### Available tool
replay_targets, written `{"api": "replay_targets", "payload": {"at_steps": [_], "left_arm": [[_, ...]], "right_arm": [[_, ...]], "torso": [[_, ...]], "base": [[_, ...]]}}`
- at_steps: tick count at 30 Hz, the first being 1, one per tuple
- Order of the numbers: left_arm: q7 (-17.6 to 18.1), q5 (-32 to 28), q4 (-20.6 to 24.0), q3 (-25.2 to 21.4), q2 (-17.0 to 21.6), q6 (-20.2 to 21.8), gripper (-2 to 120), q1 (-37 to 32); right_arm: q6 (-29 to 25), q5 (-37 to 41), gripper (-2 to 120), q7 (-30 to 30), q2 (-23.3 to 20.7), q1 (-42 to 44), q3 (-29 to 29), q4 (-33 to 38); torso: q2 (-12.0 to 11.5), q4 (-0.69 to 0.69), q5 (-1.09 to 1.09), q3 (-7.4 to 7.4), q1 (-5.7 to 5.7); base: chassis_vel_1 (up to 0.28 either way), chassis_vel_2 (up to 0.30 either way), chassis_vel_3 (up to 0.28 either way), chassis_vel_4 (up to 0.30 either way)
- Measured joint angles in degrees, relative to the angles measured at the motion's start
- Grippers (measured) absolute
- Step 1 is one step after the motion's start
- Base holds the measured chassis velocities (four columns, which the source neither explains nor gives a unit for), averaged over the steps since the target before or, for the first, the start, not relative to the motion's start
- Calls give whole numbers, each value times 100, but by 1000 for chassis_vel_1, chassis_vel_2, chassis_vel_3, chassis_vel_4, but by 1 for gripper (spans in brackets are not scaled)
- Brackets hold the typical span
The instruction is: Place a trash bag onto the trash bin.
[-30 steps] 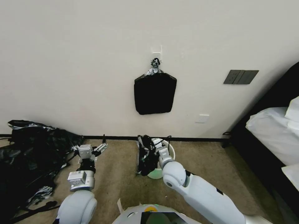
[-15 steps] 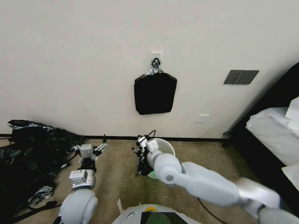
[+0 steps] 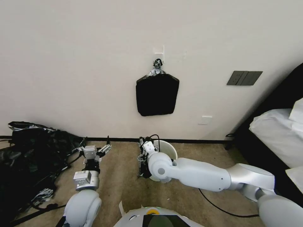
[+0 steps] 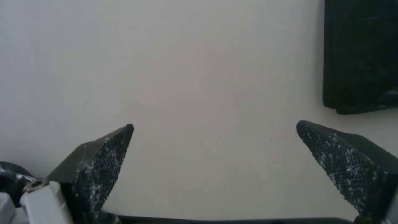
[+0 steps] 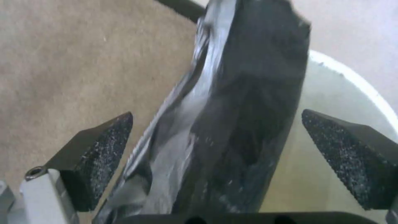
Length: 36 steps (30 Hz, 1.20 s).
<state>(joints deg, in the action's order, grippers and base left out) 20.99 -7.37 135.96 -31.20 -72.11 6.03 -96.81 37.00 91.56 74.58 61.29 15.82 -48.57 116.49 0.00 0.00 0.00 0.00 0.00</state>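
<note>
- Down on the carpet by the wall, the trash bin (image 3: 166,150) stands upright, a pale round bucket with its mouth uncovered.
- trash bag (image 3: 143,164) hangs bunched and crumpled over the bin's left rim, most of it draped down the outside toward the floor; in the right wrist view the trash bag (image 5: 232,124) lies across the rim with the bin's pale inner wall (image 5: 331,102) beside it.
- right gripper (image 5: 215,149) is at the bin's left rim, just above the bag; jaws spread wide, one to each side of the folded plastic, gripping nothing. From the head view the right gripper (image 3: 143,150) sits close over the bag's top edge.
- left gripper (image 3: 94,149) is parked out to the left over bare carpet, well apart from the bin, jaws wide and empty; the left gripper (image 4: 215,161) faces the blank wall.
- Off-task: flat black stack of bags (image 3: 157,94) hanging from a wall hook above, big heap of black sheeting (image 3: 28,157) on the floor far left.
- Step, my read: bag is delivered to the rim but not fitted; its mouth is not opened or stretched round the bin.
- Next move likely calls for pinching one thin layer at the bag's edge, not the whole wad, and pulling it across the opening toward the far rim. The film is slippery and flimsy, so it could slide off outside.
</note>
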Motion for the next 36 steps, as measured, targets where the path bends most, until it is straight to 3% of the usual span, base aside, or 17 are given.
{"api": "replay_targets", "payload": {"at_steps": [11, 19, 26, 29, 34, 36], "left_arm": [[-2, -88, 18, -17, -4, -20, 100, 18], [-3, -72, -4, 121, -20, -24, 100, 59], [-3, -15, -69, 291, -24, -25, 100, 124], [-2, 8, -93, 361, -14, -25, 100, 165], [1, 27, -133, 418, 2, -24, 100, 197], [1, 80, -195, 493, 12, -12, 100, 215]], "right_arm": [[19, -266, 100, 38, -218, 118, -50, -69], [30, -895, 96, -242, -536, 176, 77, 54], [-34, -1086, 73, -407, -670, 275, 177, 136], [-69, -1070, 56, -471, -707, 326, 258, 111], [-129, -1028, 43, -494, -715, 353, 300, 117], [-181, -1021, 32, -508, -713, 403, 353, 145]], "torso": [[0, 0, 0, 0, 0], [0, 0, 1, 0, 0], [0, 0, 1, 0, 0], [0, 0, 1, 0, 0], [0, 0, 0, 0, 0], [0, 0, 1, 0, 0]], "base": [[0, 0, 0, 0], [0, 0, 0, 0], [0, 0, 0, 0], [0, 0, 0, 0], [0, 0, 0, 0], [0, 0, 0, 0]]}}
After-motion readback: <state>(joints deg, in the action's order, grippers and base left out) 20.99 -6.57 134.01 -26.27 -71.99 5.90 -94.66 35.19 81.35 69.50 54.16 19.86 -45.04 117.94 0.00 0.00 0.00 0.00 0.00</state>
